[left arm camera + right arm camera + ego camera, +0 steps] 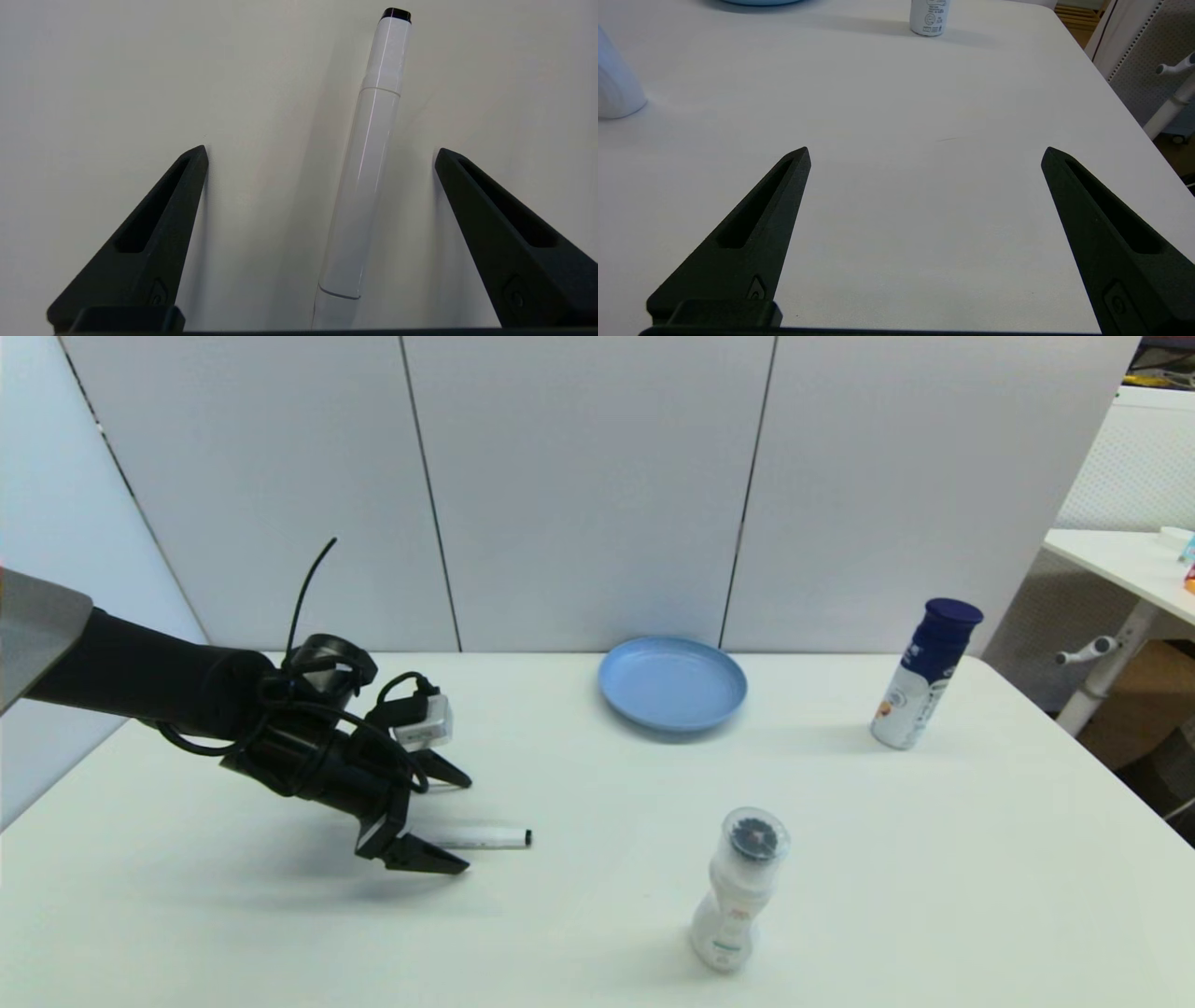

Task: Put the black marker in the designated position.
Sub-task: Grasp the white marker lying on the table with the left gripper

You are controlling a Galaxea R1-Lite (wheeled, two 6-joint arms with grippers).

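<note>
The black marker, a slim white barrel with a black tip, lies flat on the white table at the left. My left gripper hovers low over it, open, one finger on each side of the barrel and neither touching it. The marker's near end is hidden under the gripper. The designated position carries no visible mark on the tabletop. My right gripper is open over bare table on the right side, out of the head view, holding nothing.
A light-blue plate sits at the back centre. A white bottle with a dark blue cap stands at the back right. A white bottle with a clear cap stands near the front centre. The table's right edge is close.
</note>
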